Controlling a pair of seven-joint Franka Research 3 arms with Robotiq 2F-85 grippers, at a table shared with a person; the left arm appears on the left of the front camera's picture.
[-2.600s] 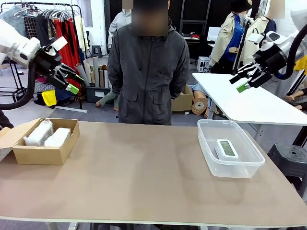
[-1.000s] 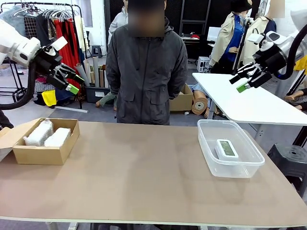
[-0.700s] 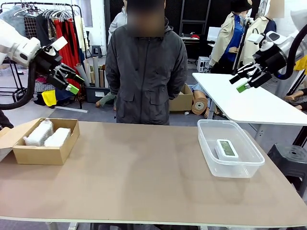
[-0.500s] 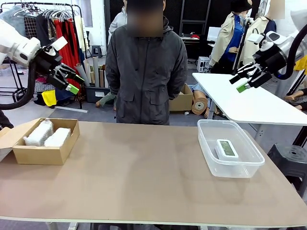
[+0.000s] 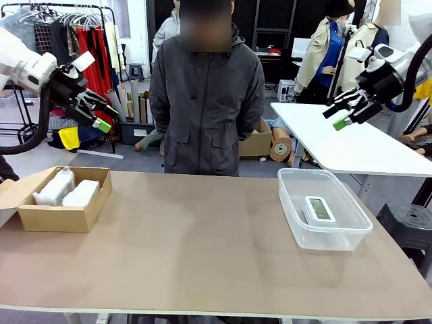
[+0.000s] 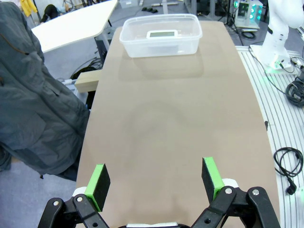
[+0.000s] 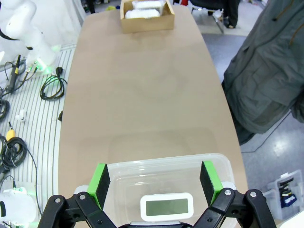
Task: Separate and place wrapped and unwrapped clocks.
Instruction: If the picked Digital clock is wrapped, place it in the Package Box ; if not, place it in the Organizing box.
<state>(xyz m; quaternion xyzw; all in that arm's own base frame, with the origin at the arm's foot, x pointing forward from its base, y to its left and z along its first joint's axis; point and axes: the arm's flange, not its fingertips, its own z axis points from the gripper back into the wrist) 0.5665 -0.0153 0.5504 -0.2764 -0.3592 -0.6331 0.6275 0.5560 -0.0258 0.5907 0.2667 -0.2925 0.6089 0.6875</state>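
Two bubble-wrapped clocks lie side by side in an open cardboard box at the table's left; the right wrist view shows them far off. A bare white clock with a grey-green screen lies in a clear plastic tub at the right, also visible as the clock under my right fingers and as the clock far away. My left gripper hangs open high above the box. My right gripper hangs open high over the tub, empty.
A person in a dark jacket stands at the table's far edge, hands behind the back. The brown tabletop stretches bare between box and tub. A white table stands behind at the right, a clothes rack at the back left.
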